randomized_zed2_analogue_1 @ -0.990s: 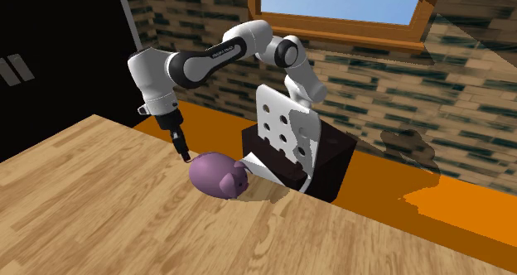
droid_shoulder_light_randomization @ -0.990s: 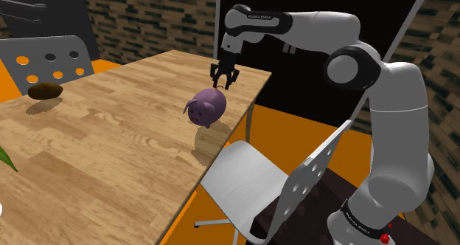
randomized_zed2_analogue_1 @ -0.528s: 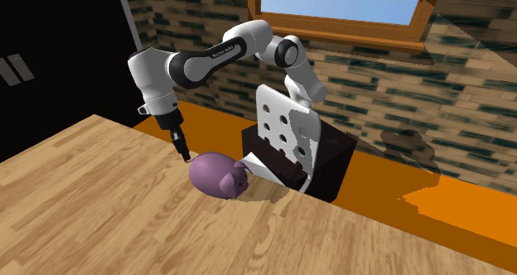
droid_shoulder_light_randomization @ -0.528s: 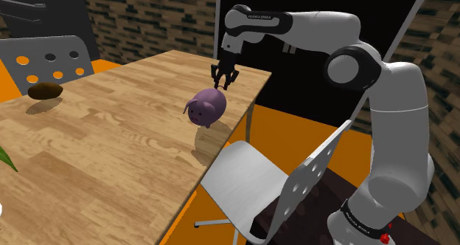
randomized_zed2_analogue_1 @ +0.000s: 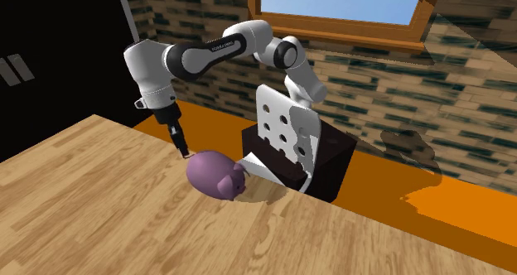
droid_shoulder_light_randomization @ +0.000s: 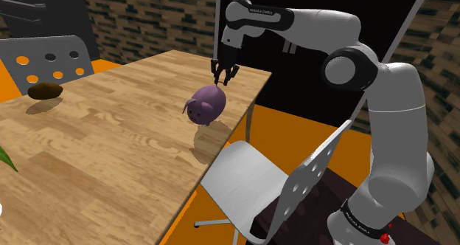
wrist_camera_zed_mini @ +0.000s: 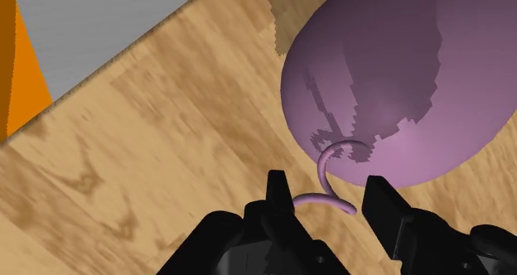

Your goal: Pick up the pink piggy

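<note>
The pink-purple piggy (droid_shoulder_light_randomization: pixel 207 105) stands near the wooden table's (droid_shoulder_light_randomization: pixel 110 155) edge, on the shoulder view's right. My black gripper (droid_shoulder_light_randomization: pixel 221 77) points down at its rear end. In the second exterior view the gripper (randomized_zed2_analogue_1: pixel 181 149) sits at the back of the piggy (randomized_zed2_analogue_1: pixel 214 174). In the wrist view the piggy's round body (wrist_camera_zed_mini: pixel 389 83) lies just beyond the fingertips. Its thin curly tail (wrist_camera_zed_mini: pixel 325 200) spans the narrow gap between the two fingers (wrist_camera_zed_mini: pixel 277 190), touching both. The gripper (wrist_camera_zed_mini: pixel 327 197) is shut on that tail.
A grey perforated chair (droid_shoulder_light_randomization: pixel 254 181) stands tucked at the table edge right under the piggy's side, over orange floor. Another grey chair (droid_shoulder_light_randomization: pixel 46 59) is at the far end, with a brown lump (droid_shoulder_light_randomization: pixel 46 91) on the table near it. A green leaf tip (droid_shoulder_light_randomization: pixel 6 158) pokes in.
The fingers have closed from a wide spread onto the piggy's tail. The hand has risen slightly, and the piggy has shifted a little with it.
</note>
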Motion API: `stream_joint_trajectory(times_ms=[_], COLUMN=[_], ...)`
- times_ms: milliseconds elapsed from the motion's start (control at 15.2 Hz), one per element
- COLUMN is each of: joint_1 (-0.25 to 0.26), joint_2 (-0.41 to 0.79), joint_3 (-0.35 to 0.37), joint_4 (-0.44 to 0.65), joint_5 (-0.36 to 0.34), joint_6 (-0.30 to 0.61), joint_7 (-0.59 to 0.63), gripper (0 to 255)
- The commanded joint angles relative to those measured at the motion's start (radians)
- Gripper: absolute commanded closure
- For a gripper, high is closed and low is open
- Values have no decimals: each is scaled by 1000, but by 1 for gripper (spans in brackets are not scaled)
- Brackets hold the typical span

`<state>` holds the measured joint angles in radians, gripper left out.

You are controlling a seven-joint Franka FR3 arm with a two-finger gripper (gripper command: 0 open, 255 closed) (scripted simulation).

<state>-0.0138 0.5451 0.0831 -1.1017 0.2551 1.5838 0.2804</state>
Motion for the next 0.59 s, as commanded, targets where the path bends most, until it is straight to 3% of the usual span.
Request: stream_joint_trajectory(times_ms=[0, 528], joint_1=[-1, 0], joint_2=[4, 70], joint_3=[0, 5], joint_4=[38, 255], joint_5=[-1, -5], joint_6=[-31, -177], joint_7=[8, 47], gripper=[255, 255])
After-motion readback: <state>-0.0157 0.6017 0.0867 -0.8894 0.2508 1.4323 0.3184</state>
